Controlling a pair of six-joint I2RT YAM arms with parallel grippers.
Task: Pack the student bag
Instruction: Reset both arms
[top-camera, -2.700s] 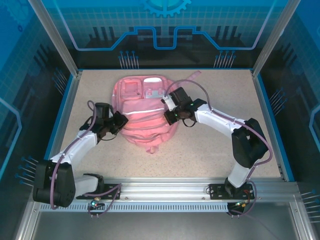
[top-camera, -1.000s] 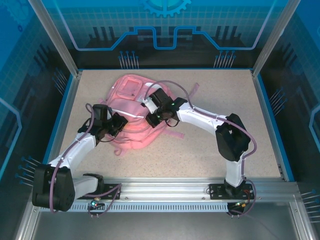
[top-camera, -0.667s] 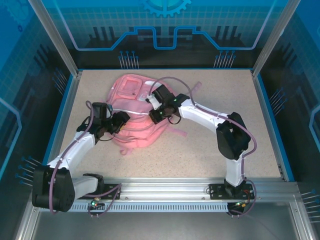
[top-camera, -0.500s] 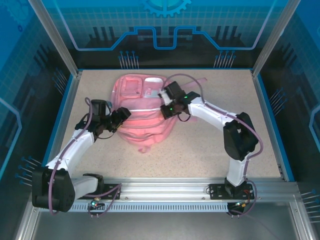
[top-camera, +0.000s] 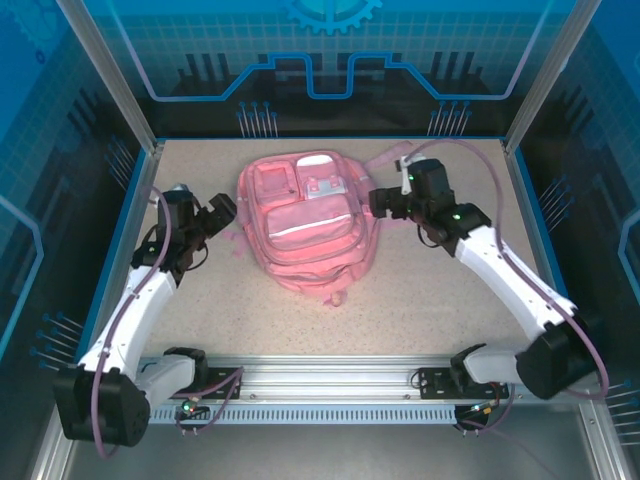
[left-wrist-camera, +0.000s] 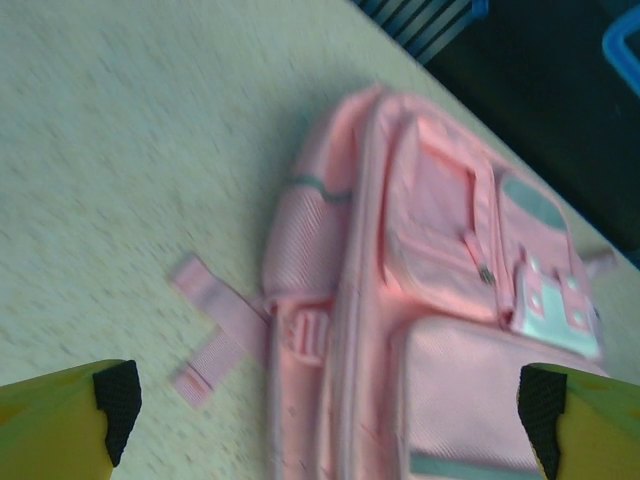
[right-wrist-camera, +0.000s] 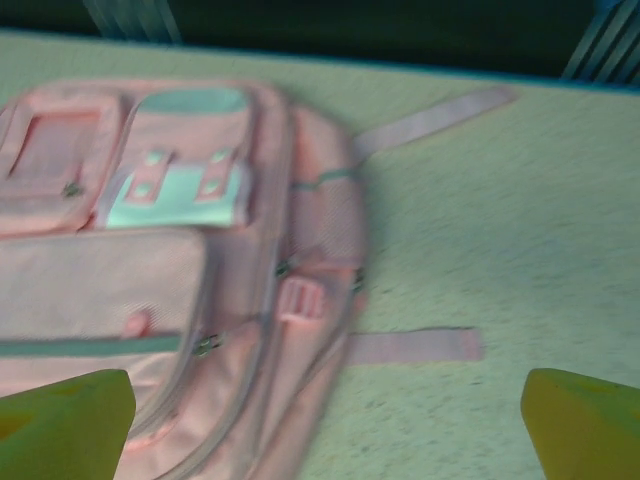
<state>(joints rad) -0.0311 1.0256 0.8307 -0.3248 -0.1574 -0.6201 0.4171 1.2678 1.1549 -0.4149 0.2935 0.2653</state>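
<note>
bag lies flat on the table with its front pockets facing up and its top toward the far edge. your left gripper sits just left of the bag, not touching it, fingers spread wide and holding nothing, with a strap trailing from that side of the bag. your right gripper is just right of the bag near its top, likewise spread and empty, and a second strap lies out from that edge.

I see a soft pink woven-cloth backpack, matt, finely ribbed at its sides, on a speckled beige matt tabletop, brushed silver metal rail in front of the backpack.
</note>
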